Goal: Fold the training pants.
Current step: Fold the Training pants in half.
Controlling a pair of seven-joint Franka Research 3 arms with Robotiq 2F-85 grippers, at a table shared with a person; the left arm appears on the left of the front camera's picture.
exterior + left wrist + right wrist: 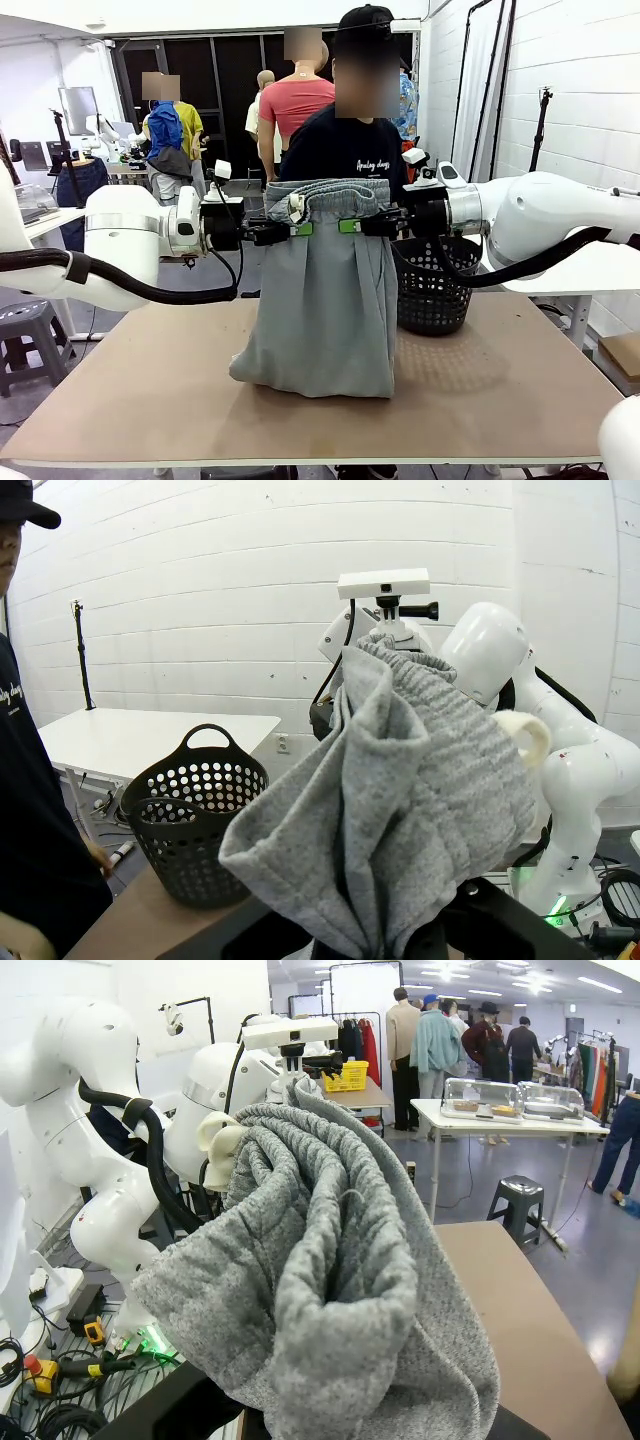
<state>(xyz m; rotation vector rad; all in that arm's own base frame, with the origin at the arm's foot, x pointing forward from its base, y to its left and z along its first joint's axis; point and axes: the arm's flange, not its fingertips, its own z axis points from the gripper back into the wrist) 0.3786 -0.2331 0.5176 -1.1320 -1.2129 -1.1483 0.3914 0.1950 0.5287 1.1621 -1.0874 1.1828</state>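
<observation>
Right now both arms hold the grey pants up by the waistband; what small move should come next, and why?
Probably lower both arms together toward the person's side, to lay the training pants flat. The left gripper and right gripper pinch the waistband at the same height, and the bottom end already rests bunched on the table. Keep clear of the black mesh basket.

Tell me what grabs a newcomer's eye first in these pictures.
First, the light grey training pants, hanging mid-frame over the table with their lower end bunched on the tabletop. The left pincer and the right pincer each grip the gathered waistband, one from either side. Just behind, to the right, stands a black mesh basket, and a person in a black shirt waits at the far side.
</observation>
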